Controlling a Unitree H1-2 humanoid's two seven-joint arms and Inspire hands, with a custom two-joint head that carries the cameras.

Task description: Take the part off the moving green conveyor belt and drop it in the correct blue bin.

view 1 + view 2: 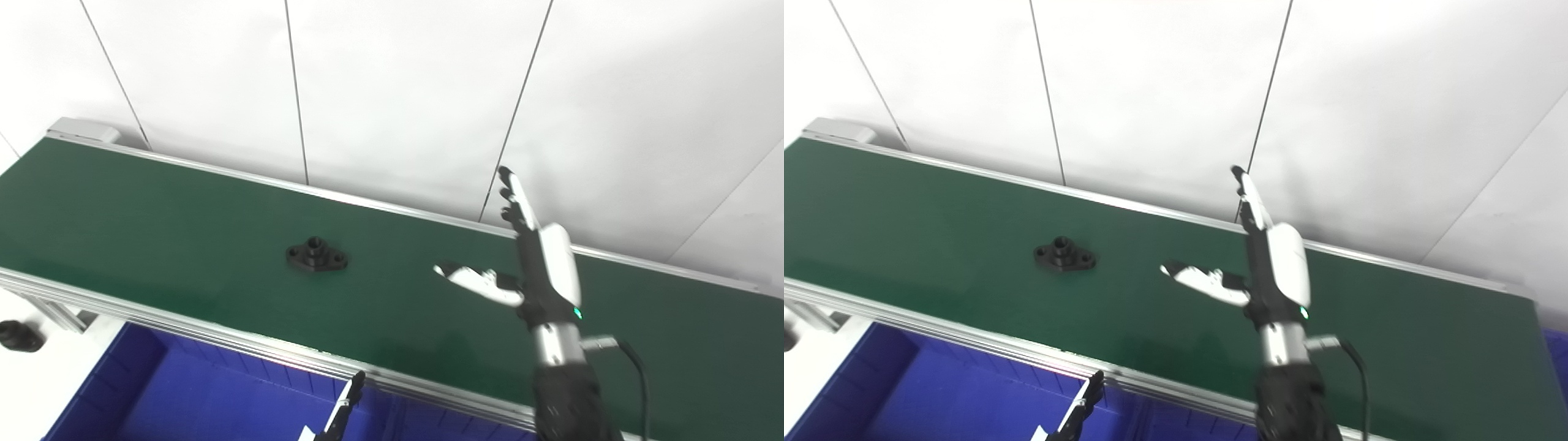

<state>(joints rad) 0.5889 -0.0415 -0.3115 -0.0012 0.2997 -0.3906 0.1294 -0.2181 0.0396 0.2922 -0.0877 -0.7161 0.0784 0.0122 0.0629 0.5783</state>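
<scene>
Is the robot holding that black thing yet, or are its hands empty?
Nothing is held. The right hand is open above the green belt, apart from the black part lying on it. Only the left hand's fingertips show, holding nothing visible.

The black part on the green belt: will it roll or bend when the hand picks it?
The black part lies flat on a wide flange, so it probably will not roll. It looks rigid, likely not bending. Its low profile may make grasping awkward for the open right hand.
</scene>
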